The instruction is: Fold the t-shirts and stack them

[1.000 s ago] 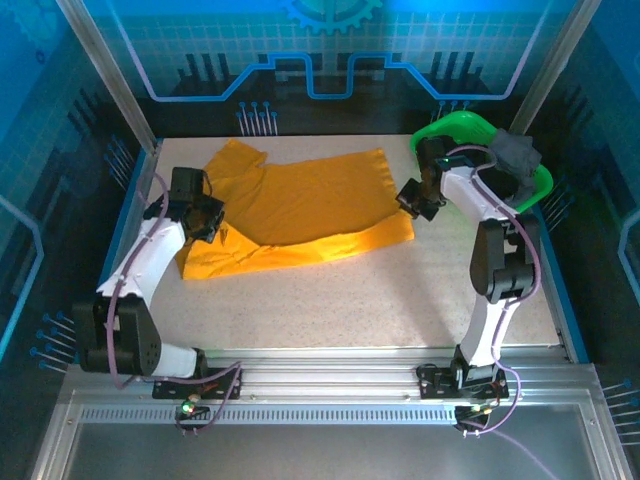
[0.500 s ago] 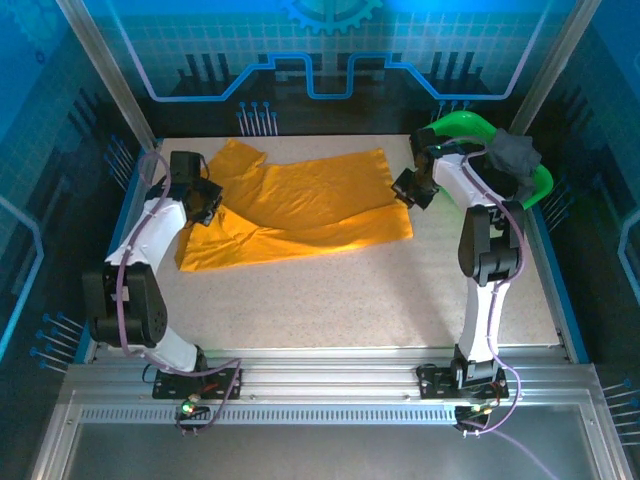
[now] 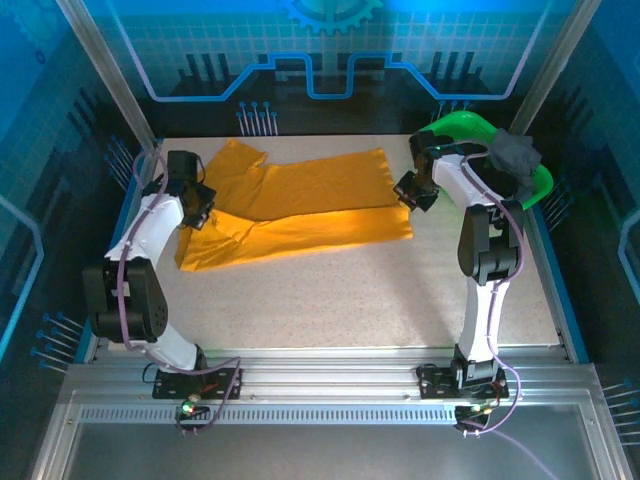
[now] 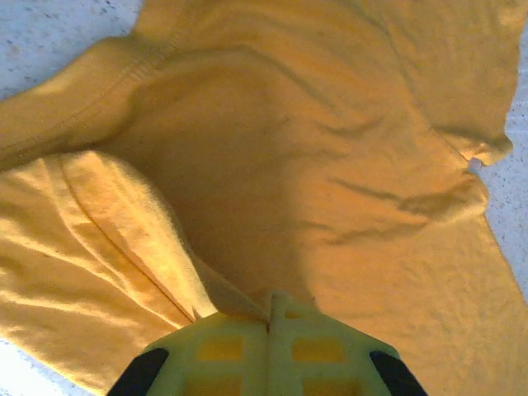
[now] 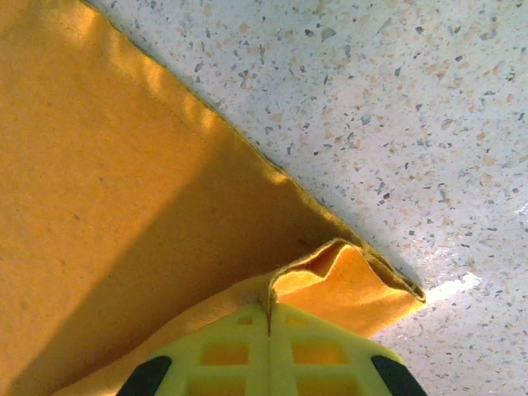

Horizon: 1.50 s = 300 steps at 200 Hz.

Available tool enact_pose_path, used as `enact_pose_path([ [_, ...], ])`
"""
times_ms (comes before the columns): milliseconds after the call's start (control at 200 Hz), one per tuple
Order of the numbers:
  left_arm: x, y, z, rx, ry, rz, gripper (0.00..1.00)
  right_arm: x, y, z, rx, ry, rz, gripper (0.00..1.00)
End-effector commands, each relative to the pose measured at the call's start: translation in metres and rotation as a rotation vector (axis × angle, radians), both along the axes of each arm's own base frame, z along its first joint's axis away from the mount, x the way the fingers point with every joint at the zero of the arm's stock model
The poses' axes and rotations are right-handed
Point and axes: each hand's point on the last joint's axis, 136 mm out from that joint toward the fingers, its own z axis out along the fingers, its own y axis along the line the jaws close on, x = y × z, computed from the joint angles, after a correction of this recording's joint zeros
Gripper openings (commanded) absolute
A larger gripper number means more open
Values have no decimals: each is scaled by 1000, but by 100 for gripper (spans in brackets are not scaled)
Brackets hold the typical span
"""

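An orange-yellow t-shirt [image 3: 300, 205] lies spread across the far half of the table, partly doubled over itself. My left gripper [image 3: 201, 210] is shut on a fold of its left side, near a sleeve. In the left wrist view the closed fingers [image 4: 268, 307] pinch a ridge of the orange cloth [image 4: 289, 165]. At the shirt's right edge my right gripper [image 3: 406, 190] is shut too. The right wrist view has its fingers [image 5: 268, 309] clamped on a folded corner of the shirt [image 5: 124, 165], lifted slightly off the speckled table [image 5: 412, 99].
A bright green basket [image 3: 462, 124] stands at the far right corner, with a dark grey garment [image 3: 512, 152] hanging over its rim, just behind the right arm. Bare speckled tabletop [image 3: 350, 290] stretches from the shirt to the near edge.
Both grippers have moved toward the far side of the table, each still holding the cloth. The carried layer now lies flatter, and its fold line has shifted back.
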Motion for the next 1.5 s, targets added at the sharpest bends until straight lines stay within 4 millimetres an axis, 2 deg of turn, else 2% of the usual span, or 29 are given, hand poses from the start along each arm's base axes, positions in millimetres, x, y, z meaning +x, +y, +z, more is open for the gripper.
enact_pose_path([
  [0, -10, 9, 3, 14, 10, 44, 0, -2, -3, 7, -9, -2, -19, 0],
  [170, -2, 10, -6, 9, 27, 34, 0, 4, -1, -3, -6, 26, -10, 0],
  [310, 15, 10, -22, -5, 34, -1, 0, 12, 0, -17, 15, 43, -7, 0],
  [355, 19, 13, -28, -4, 49, -6, 0, 19, 5, -23, 57, 43, 11, 12],
  [385, 20, 16, -31, -5, 59, -6, 8, 22, 7, -26, 76, 49, 25, 22],
  [415, 21, 19, -32, -11, 62, -4, 21, 25, 9, -25, 83, 50, 46, 33],
  [450, 20, 21, -32, -16, 66, 4, 36, 29, 10, -21, 78, 41, 77, 42],
  [475, 19, 24, -30, -13, 69, 8, 43, 30, 9, -16, 66, 32, 94, 47],
  [585, 1, 31, -20, 27, 84, 28, 55, 26, 4, 1, 30, -2, 127, 56],
  [660, -18, 27, -22, 13, 91, 45, 57, 14, 2, 6, 12, -8, 137, 58],
  [750, -45, 18, -37, -32, 99, 70, 53, -3, 6, 0, 0, 1, 171, 57],
  [845, -66, 10, -61, -73, 127, 80, 44, -14, 13, -11, -14, 16, 230, 50],
  [940, -71, 6, -81, -125, 146, 100, 36, -16, 20, -25, -10, 37, 268, 33],
  [1045, -65, 13, -93, -132, 153, 129, 33, -18, 23, -45, -21, 88, 290, 26],
  [1205, -57, 26, -108, -100, 215, 139, 32, -28, 20, -70, -39, 181, 280, 26],
  [1295, -61, 26, -120, -96, 263, 130, 31, -35, 15, -84, -40, 240, 269, 26],
  [1400, -71, 19, -134, -121, 315, 112, 31, -41, 4, -83, -83, 274, 263, 27],
  [1496, -79, 9, -140, -141, 333, 82, 31, -55, -11, -79, -120, 312, 233, 27],
])
